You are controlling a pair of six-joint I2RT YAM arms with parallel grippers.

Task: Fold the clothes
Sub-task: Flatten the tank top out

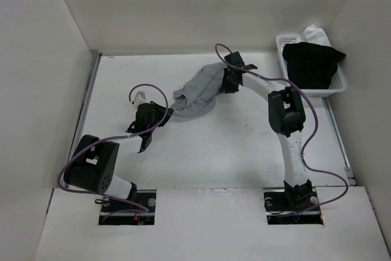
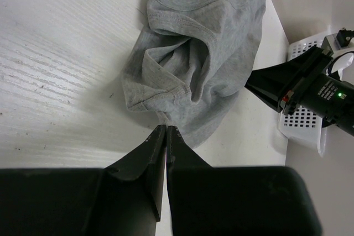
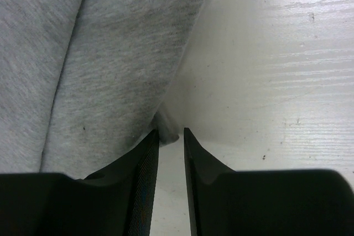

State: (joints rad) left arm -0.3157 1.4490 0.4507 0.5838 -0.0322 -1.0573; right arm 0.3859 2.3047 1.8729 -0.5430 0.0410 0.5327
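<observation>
The clothes [image 1: 198, 93] are a light grey sleeveless top, lying crumpled on the white table at centre back. My left gripper [image 1: 164, 114] is at its near-left corner. In the left wrist view the jaws [image 2: 166, 127] are shut, with the hem of the grey top [image 2: 204, 53] pinched at their tips. My right gripper [image 1: 227, 82] is at the top's right edge. In the right wrist view its fingers [image 3: 171, 132] stand a little apart, low over the table, and a small fold of the grey cloth [image 3: 99, 53] pokes in between their tips.
A white perforated basket [image 1: 282, 50] stands at the back right, holding a black garment [image 1: 311, 62] and a white cloth [image 1: 314, 30]. The left wrist view shows the basket [image 2: 301, 120] behind the right arm [image 2: 310, 87]. White walls enclose the table on three sides.
</observation>
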